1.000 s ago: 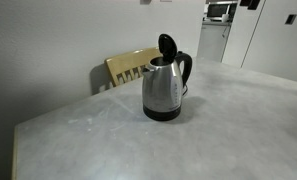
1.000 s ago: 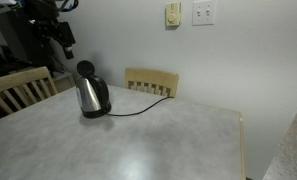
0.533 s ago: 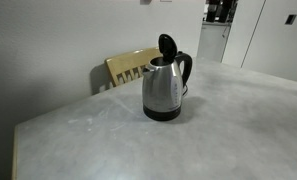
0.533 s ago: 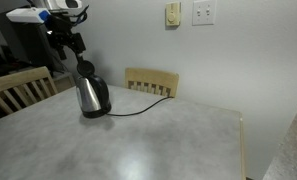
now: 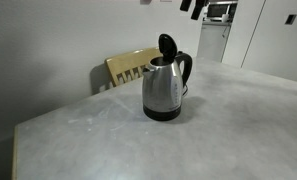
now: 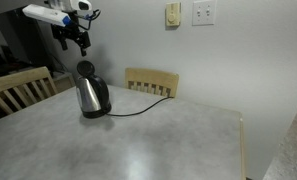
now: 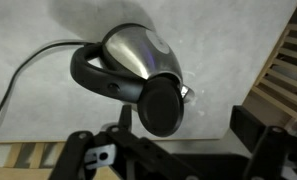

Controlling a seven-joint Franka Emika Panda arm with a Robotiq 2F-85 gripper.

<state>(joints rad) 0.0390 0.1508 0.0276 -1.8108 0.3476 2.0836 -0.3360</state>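
I am hovering the tool (image 6: 74, 41) in the air above the kettle (image 6: 92, 92), a little to the side of its raised lid (image 6: 84, 68) and well clear of it. The tool's fingers are standing wide apart with nothing between them. In the wrist view I am looking almost straight down on the kettle (image 7: 138, 50), with its black lid (image 7: 160, 108) tipped up toward the camera and its handle (image 7: 93, 72) curving off to one side.

The kettle (image 5: 165, 88) is sitting upright on the table (image 5: 223, 130), with a wooden chair (image 5: 128, 68) just behind it. Its cord (image 6: 138, 108) is trailing away from its base across the table toward that chair (image 6: 151, 80). A second chair (image 6: 18, 88) is standing near the kettle at another edge of the table.

By my reading, I am only at the approach. I am not touching the kettle, the lid is standing open, and nothing is gripped or lifted. All contact with the kettle, whether at the lid or the handle, is not yet made. I cannot tell whether there is water inside.
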